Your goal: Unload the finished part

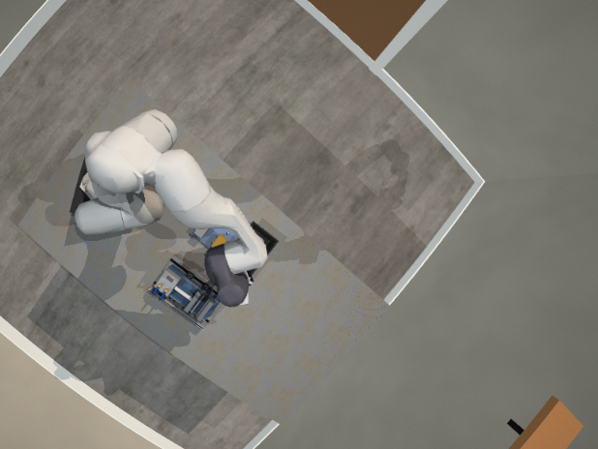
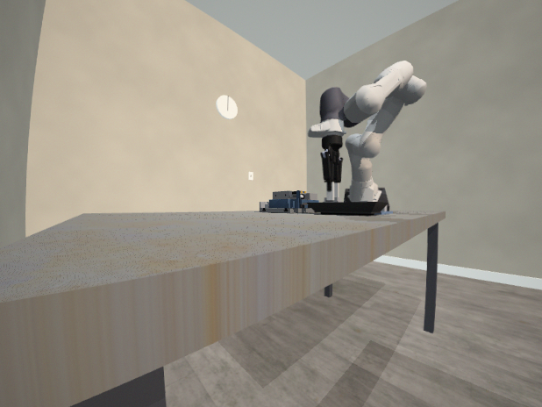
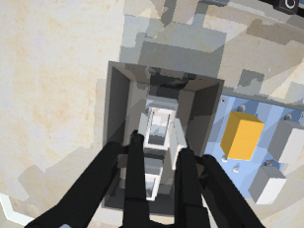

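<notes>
My gripper point(image 2: 333, 194) point(image 3: 158, 125) points straight down over the outfeed tray point(image 2: 346, 208) point(image 3: 117, 100), a dark, deep-walled box. Its fingers are shut on the finished part point(image 3: 159, 128), a light grey block whose open pocket shows facing up between the finger pads in the wrist view. The part is low inside the tray outline; whether it touches the floor I cannot tell. A second light piece point(image 3: 151, 186) lies nearer the tray's lower end, partly behind the fingers. The blue and grey vise point(image 1: 186, 291) point(image 2: 282, 203) stands beside the tray. The overhead view hides the fingers.
A blue plate point(image 1: 205, 236) point(image 3: 215, 152) beside the tray carries a yellow block point(image 1: 219, 240) point(image 3: 242, 136) and grey blocks point(image 3: 268, 184). The tray walls rise closely around the fingers.
</notes>
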Controlling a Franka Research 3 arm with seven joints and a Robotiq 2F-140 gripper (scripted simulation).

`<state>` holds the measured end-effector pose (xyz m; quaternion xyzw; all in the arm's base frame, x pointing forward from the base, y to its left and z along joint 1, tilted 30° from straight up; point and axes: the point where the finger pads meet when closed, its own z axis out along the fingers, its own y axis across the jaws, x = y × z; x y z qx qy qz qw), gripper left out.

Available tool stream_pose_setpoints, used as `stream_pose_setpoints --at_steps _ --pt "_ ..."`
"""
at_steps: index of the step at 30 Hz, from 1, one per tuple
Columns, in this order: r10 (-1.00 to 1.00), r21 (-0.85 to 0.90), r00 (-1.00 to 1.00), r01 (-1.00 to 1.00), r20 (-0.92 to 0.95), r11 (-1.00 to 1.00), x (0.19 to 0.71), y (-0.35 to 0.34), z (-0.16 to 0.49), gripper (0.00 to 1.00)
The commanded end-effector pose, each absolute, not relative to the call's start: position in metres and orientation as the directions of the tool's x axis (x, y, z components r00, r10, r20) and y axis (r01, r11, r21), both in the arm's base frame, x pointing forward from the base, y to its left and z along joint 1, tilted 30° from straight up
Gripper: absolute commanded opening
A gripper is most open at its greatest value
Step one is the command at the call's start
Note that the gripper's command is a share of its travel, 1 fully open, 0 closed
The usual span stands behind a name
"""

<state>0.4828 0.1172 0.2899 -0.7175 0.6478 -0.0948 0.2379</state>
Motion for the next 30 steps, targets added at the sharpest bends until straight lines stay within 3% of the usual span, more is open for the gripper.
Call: stream_pose_setpoints --at_steps 1,30 --pt "-0.974 -0.466 0.148 -0.883 -0.170 -0.053 0.4831 0.1179 0.2896 0.00" --pt "-0.974 -0.466 0.149 -0.883 -0.169 -0.054 0.4879 0.1203 0.2801 0.00"
